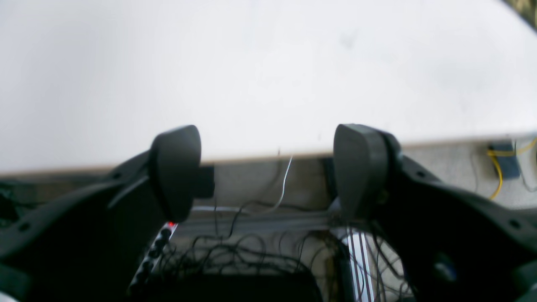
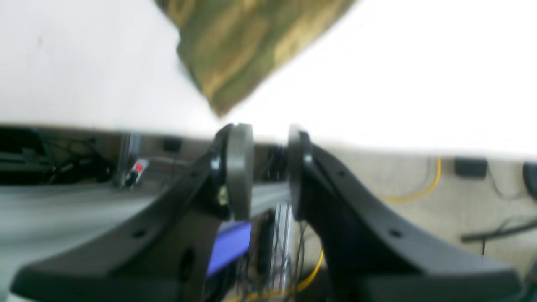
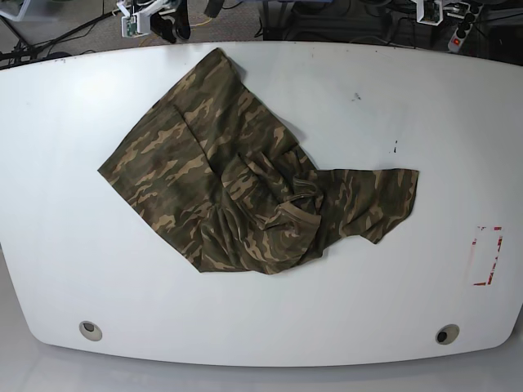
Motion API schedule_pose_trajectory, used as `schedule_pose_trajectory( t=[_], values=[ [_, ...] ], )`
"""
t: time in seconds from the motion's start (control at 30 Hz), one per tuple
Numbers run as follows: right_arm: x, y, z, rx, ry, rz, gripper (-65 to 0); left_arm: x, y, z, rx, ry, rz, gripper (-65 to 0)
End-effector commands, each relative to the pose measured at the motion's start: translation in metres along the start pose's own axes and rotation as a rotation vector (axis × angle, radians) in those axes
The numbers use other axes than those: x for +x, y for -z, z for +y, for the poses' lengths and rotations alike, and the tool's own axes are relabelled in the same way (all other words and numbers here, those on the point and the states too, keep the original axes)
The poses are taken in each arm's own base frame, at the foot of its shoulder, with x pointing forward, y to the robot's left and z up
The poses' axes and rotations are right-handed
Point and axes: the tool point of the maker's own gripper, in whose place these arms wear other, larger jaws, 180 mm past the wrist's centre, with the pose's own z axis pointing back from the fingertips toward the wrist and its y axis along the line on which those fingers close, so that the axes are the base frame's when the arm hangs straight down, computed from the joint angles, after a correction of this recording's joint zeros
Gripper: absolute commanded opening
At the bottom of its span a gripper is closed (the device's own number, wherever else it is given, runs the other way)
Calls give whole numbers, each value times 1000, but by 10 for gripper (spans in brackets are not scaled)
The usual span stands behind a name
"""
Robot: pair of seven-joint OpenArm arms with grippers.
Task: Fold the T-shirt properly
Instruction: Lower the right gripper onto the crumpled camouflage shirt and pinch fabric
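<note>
**Camo tee still a heap, both arms parked off the far edge**

Biggest thing first: white table (image 3: 458,147), rounded corners, basically bare apart from the shirt, a couple dark specks and a red-marked rectangle (image 3: 488,256) near its right edge.

The T-shirt (image 3: 237,192) sits a bit left of the table's middle, crumpled and part-folded over itself. One corner reaches up toward the far edge, a sleeve or flap sticks out toward the right, ribbed collar (image 3: 296,211) is bunched near the middle. Def not flat yet, so imo the folding proper hasn't begun.

Left gripper (image 1: 268,167) hangs past the table edge w/ jaws wide apart, nothing between them, only cables on the floor below. Right gripper (image 2: 270,167) also off the edge; jaws stand close w/ a narrow gap, nothing in them as far as I can tell. A tip of the shirt shows just beyond it in the right wrist view.

How I'd do this step: spread it flat first. Grab two outer corners, one per arm, pinch a single layer only, pull apart gently so the bunched middle unrolls. Don't fold over wrinkles, they just get locked in.
</note>
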Motion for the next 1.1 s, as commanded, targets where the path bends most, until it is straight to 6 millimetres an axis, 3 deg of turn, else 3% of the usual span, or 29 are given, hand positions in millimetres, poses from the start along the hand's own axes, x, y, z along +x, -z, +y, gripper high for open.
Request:
schedule_pose_trajectory(
  t=[0.0,0.17,0.37,0.5,0.67,0.97,1.07],
  values=[
    [18,4,3,16,-13,-59,-512,9,0,1,6,-3,-37,-81],
    [48,23,4,36,-39,-140,-504,15,7,-6,-12,-13,-62,-50],
    [81,47,6,54,-90,-171,-342,23,16,-6,-10,-14,-94,-50],
    [105,62,6,62,-118,-201,-289,28,21,-6,-6,-15,-117,-50],
    [136,80,7,84,-197,-213,-281,29,22,-6,-5,-15,-121,-50],
    [187,111,48,218,-425,-205,-281,37,29,-5,-2,-12,-150,-51],
    [194,123,64,264,-486,-184,-281,38,29,-5,-2,-10,-151,-51]
  ],
)
